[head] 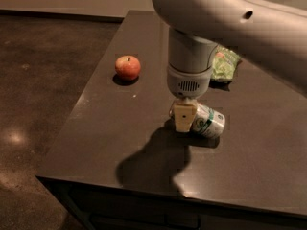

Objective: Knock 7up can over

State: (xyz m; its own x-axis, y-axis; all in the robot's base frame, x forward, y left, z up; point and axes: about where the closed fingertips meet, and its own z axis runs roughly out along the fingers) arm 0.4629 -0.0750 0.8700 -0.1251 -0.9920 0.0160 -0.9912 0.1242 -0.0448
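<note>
Smooth dark tabletop [120,128]: claw [184,118] beside sideways 7up can [209,121].

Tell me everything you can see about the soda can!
The 7up can is small, silver-white and metal-looking, with green lettering on its side. It seems to lie on its side on the dark table, one round end facing right. The gripper hangs down in front of its left end and hides that part. Whether they touch cannot be told.
</note>
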